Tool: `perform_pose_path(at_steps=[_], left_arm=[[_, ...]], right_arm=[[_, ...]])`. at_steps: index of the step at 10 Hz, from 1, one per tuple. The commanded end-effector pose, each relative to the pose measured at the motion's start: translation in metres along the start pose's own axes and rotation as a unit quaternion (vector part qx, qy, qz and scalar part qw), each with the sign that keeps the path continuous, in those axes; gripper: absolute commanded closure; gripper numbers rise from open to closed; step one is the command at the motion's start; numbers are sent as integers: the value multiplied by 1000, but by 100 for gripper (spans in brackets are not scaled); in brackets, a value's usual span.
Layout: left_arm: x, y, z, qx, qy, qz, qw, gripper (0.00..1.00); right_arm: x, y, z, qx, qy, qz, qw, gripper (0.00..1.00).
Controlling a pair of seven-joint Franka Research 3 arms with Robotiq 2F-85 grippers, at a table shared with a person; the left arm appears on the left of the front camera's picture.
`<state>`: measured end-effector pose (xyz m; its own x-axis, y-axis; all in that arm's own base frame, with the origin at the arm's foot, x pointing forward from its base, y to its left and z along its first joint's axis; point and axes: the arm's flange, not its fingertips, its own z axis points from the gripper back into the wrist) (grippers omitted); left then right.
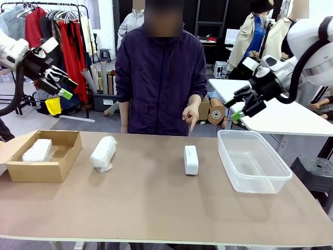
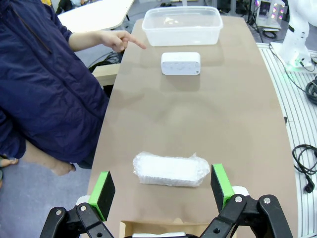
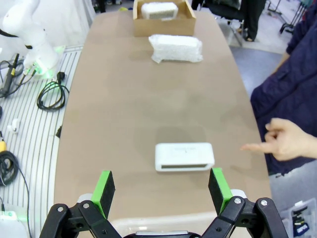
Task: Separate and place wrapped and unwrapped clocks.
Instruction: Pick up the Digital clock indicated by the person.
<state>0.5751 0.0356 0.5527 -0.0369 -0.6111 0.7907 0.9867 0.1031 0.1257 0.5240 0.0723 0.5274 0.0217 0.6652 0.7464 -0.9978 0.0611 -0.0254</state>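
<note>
A smooth white unwrapped clock (image 1: 191, 159) (image 2: 181, 63) (image 3: 184, 156) stands on the brown table, and a person's finger (image 1: 191, 125) points down at it. One wrapped clock (image 1: 103, 153) (image 2: 171, 169) (image 3: 176, 48) lies on the table to the left of it. Another wrapped clock (image 1: 37, 151) (image 3: 159, 10) rests inside the cardboard box (image 1: 62, 165) (image 3: 163, 27). My left gripper (image 1: 58, 83) (image 2: 162, 191) hangs open high above the box side. At the right, above the clear tub (image 1: 252, 179) (image 2: 182, 25), my right gripper (image 1: 237, 108) (image 3: 162, 191) is open too.
The person stands at the far edge in a dark jacket. A white table (image 1: 281, 117) is behind the right arm. Cables (image 3: 52, 94) lie on the ribbed metal platform beside the table. Bare brown tabletop spreads along the near side.
</note>
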Motion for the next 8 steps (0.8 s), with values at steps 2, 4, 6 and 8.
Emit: perform_pose_path(at_steps=[2,4,6,8], left_arm=[[0,-5,0,-1,-2,-7,1000,0],[0,-5,0,-1,-2,-7,1000,0],[0,-5,0,-1,-2,-7,1000,0],[0,-5,0,-1,-2,-7,1000,0]], right_arm=[[56,27,-42,-38,29,-16,999,0],[92,30,-66,-92,115,-98,984,0],[111,22,-75,-150,258,-106,948,0],[113,2,-81,-153,348,-132,916,0]])
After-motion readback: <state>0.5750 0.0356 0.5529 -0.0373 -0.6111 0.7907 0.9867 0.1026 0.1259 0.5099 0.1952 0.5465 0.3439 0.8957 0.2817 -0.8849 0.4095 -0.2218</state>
